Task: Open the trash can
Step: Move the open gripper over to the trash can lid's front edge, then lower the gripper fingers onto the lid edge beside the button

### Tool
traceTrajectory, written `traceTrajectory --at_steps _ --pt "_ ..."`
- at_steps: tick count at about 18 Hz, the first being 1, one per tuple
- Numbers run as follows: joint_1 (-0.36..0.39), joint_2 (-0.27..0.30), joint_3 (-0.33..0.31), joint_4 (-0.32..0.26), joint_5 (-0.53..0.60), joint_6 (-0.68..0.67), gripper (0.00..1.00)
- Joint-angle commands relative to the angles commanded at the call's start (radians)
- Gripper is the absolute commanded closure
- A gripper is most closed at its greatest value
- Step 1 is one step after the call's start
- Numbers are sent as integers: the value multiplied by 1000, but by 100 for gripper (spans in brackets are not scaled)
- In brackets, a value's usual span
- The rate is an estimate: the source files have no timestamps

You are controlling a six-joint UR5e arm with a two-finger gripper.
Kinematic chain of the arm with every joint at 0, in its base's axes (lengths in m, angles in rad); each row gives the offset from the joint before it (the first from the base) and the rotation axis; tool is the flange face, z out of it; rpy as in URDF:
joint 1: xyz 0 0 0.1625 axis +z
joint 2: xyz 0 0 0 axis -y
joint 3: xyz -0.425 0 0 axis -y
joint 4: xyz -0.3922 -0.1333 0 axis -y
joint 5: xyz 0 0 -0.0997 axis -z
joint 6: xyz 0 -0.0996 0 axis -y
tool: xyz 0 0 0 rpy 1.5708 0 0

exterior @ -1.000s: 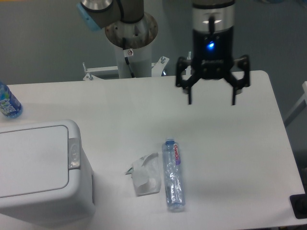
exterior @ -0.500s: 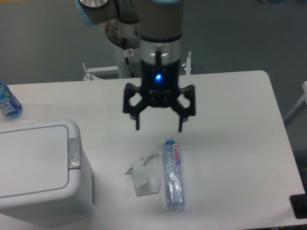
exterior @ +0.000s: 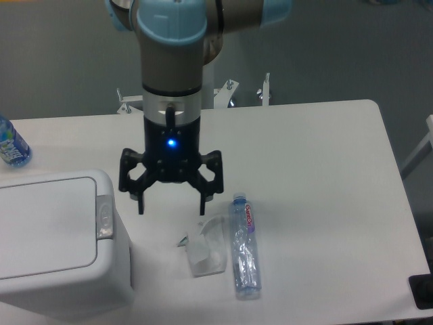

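Observation:
The trash can (exterior: 57,244) is a big white bin at the lower left, its flat lid down and a small grey latch (exterior: 104,217) on its right edge. My gripper (exterior: 171,207) hangs open just right of the latch, fingers pointing down and spread wide, nothing between them. Its left finger (exterior: 141,202) is a short gap from the bin's right side.
A crumpled white wrapper (exterior: 206,246) and a clear plastic bottle (exterior: 245,246) lie on the table below and right of the gripper. A blue-labelled bottle (exterior: 10,145) stands at the left edge. The table's right edge (exterior: 399,203) is far off.
The arm has swept from the far right of the table leftward and down toward the bin. The gripper stayed open. Bin, wrapper and bottles have not moved.

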Motion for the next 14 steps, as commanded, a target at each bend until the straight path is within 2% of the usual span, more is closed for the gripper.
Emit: traceTrajectory --at_steps 14 --pt "-41 -9 -18 0 2 -54 0"
